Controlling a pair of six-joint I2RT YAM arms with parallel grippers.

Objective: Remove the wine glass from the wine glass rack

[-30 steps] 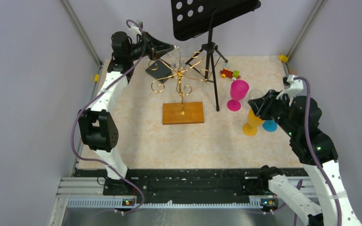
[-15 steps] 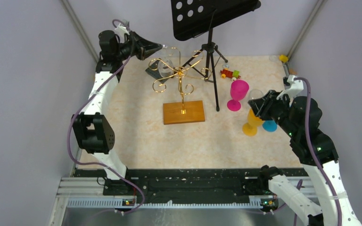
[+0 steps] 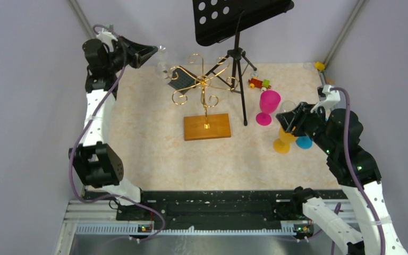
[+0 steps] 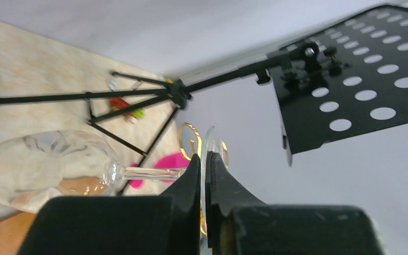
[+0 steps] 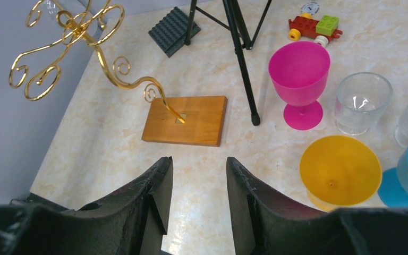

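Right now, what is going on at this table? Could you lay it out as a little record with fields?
Left claw: shut on the foot of a clear wine glass, which is held upside down in the air
Wine glass rack: gold wire tree on a wooden base, no glass seen hanging on it
Right claw: open, empty, above the table
Nearby: pink goblet, yellow goblet, clear tumbler, black music stand
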